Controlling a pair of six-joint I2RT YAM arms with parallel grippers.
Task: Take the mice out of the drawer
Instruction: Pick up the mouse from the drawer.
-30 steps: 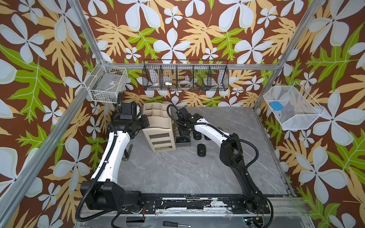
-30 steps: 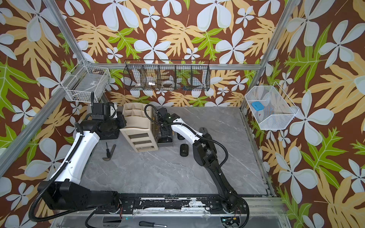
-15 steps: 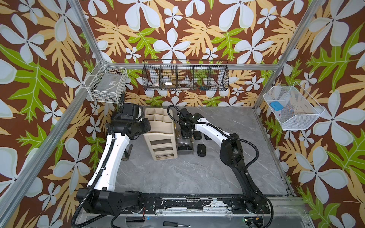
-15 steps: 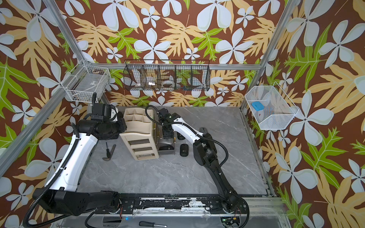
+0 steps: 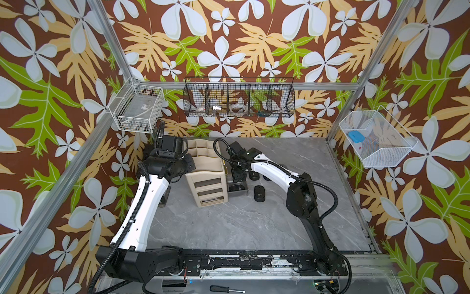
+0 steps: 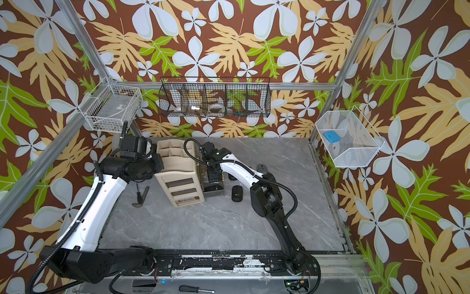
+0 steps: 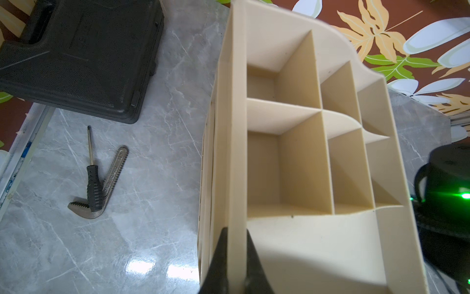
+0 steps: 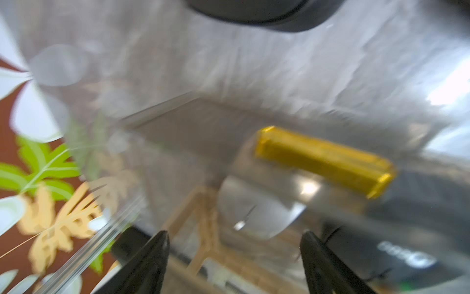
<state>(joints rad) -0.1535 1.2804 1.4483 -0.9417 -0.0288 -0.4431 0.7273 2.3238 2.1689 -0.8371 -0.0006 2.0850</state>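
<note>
Your left claw (image 7: 235, 238) is clamped on the rim of the beige organizer (image 7: 302, 157). Your right claw (image 8: 234, 244) hangs spread wide over the pulled-out drawer (image 5: 238, 193), gripping nothing. One black mouse (image 5: 235, 187) seems to lie in that drawer, though the wrist view is blurred. A second mouse (image 5: 259, 193) sits on the table (image 5: 229, 224) just beside it, more mice (image 5: 253, 176) farther back.

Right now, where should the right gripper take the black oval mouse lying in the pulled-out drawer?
Probably its two long sides, pinched across the narrow width, from above: the black oval mouse lies flat, and the walls of the pulled-out drawer on the beige plastic organiser block a sideways approach.
</note>
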